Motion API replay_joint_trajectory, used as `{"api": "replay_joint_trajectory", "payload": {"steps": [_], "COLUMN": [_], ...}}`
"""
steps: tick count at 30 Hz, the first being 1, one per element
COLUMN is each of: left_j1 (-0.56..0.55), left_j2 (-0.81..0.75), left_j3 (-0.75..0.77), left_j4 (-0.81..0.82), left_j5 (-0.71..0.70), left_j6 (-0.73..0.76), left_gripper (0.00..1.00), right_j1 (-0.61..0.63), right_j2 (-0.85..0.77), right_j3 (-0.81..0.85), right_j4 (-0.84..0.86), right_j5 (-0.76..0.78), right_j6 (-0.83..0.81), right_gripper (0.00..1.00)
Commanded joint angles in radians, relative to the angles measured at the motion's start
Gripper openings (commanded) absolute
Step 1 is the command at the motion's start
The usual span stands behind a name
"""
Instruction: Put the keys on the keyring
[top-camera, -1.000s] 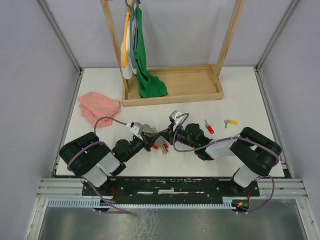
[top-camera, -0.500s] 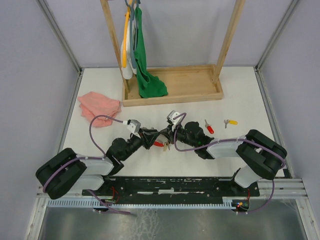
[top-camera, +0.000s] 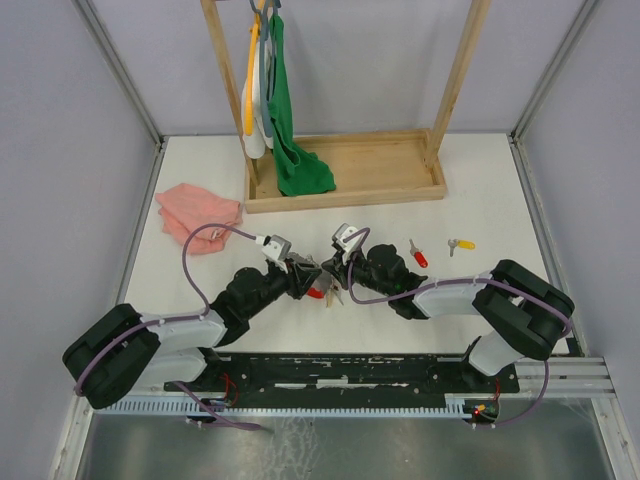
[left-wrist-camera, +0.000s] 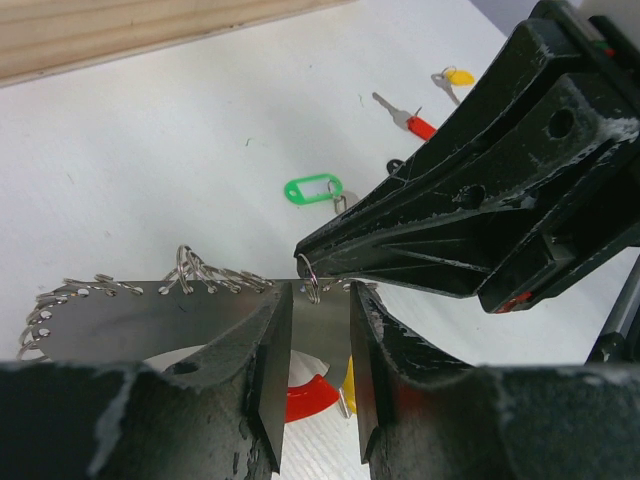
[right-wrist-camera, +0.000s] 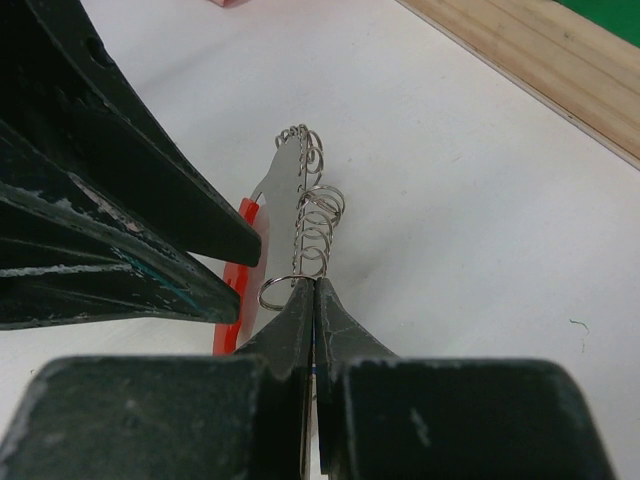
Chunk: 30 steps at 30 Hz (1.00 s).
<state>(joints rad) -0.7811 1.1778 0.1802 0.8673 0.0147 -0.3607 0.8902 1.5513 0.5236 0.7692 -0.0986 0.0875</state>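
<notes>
right tool (right-wrist-camera: 313, 300) clamped on keyring (right-wrist-camera: 292, 195) end, middle of bench (left-wrist-camera: 130, 160); left tool (left-wrist-camera: 320, 340) jaws apart beside it. Hold keyring level, steady; left should close on its wire end, held up by right tool.

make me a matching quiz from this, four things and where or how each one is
Things:
1 yellow-tagged key
2 pink cloth
3 green cloth
4 right gripper

Place or state:
a hanging on the wooden rack
b shut on the keyring
c crumpled on the table, left of the rack
d lying on the table beside the red-tagged key

Pairs: 1-d, 2-c, 3-a, 4-b
</notes>
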Motion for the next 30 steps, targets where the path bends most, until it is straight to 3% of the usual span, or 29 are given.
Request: {"api": "replay_joint_trajectory", "payload": {"steps": [1, 21, 30], "left_j1": [-0.002, -0.003, -0.002], "left_j2": [0.037, 0.060, 0.081], "left_j3": [0.063, 0.118, 0.134], "left_j4": [0.001, -0.119, -0.117], "left_j5": [0.037, 0.013, 0.013], "left_j6": [-0.009, -0.004, 0.016], "left_gripper": [0.35, 0.29, 0.21], "right_j1": [0.009, 0.013, 0.016], "right_j2": [-0.046, -0.050, -0.054], "right_j3": [0.040, 0.041, 0.038], "right_j4": [0.035, 0.033, 0.033], "right_j5": [0.017, 0.023, 0.016], "right_j6": [-0.013, -0.012, -0.012], "right_gripper": [0.01, 0.01, 0.01]}}
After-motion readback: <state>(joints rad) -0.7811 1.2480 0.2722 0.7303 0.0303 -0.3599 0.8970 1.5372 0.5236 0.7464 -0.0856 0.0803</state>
